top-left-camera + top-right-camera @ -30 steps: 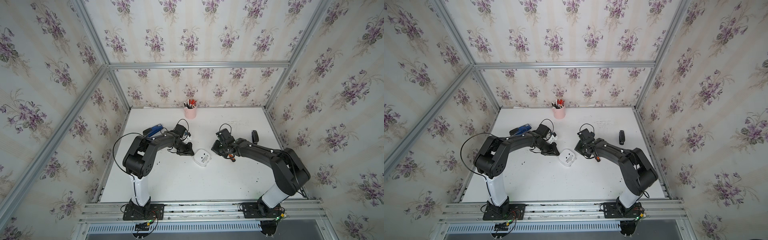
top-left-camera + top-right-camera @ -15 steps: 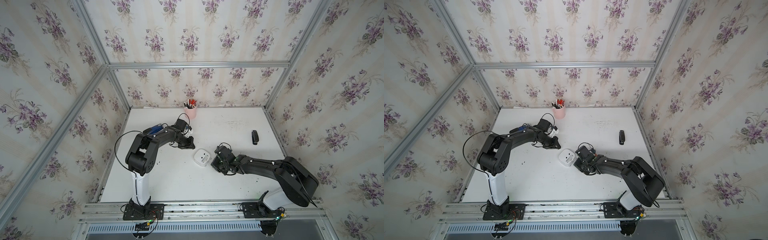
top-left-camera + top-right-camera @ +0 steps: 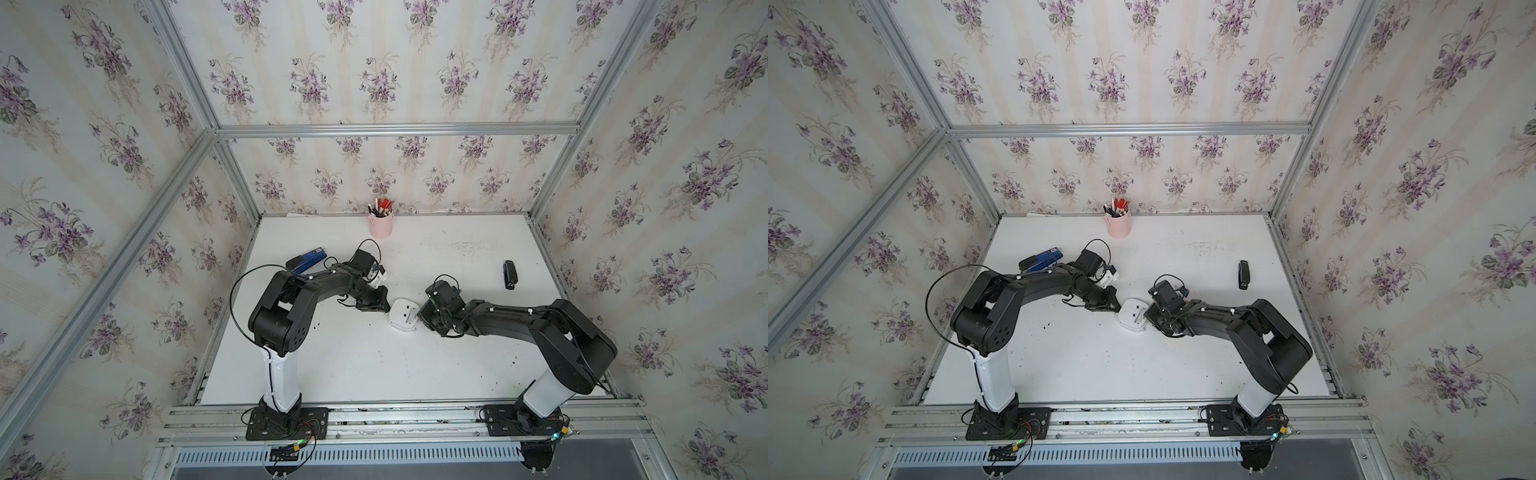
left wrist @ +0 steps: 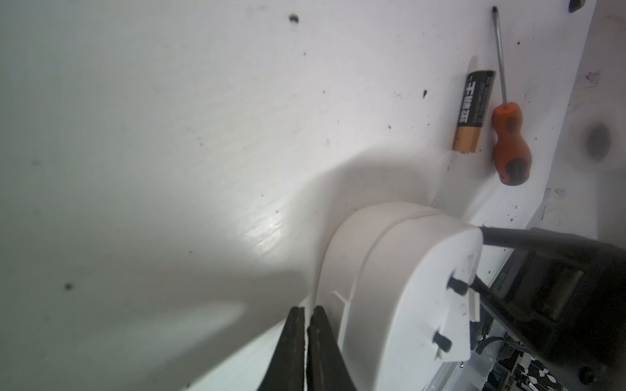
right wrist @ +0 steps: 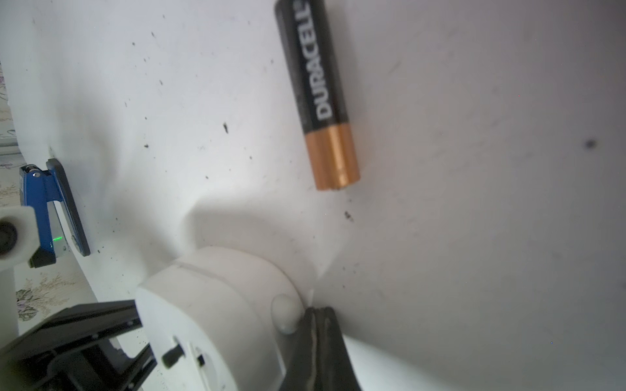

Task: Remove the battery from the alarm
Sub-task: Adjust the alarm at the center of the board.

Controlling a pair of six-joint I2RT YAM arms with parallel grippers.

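Observation:
The white alarm lies dial down on the table, its back with two dark knobs facing up. My left gripper is shut, its tips against the alarm's left side. On the opposite side my right gripper is shut too, tips touching the alarm beside a small round bump. The battery, black with a copper end, lies loose on the table beyond the alarm. My right arm hides it in both top views.
An orange-handled screwdriver lies alongside the battery. A blue stapler sits behind my left arm. A pink pen cup stands at the back wall. A small black object lies at the right.
My right gripper swung forward and then came in against the alarm's right side. My left gripper drew back a little, then returned to the alarm's left side. The alarm stayed put.

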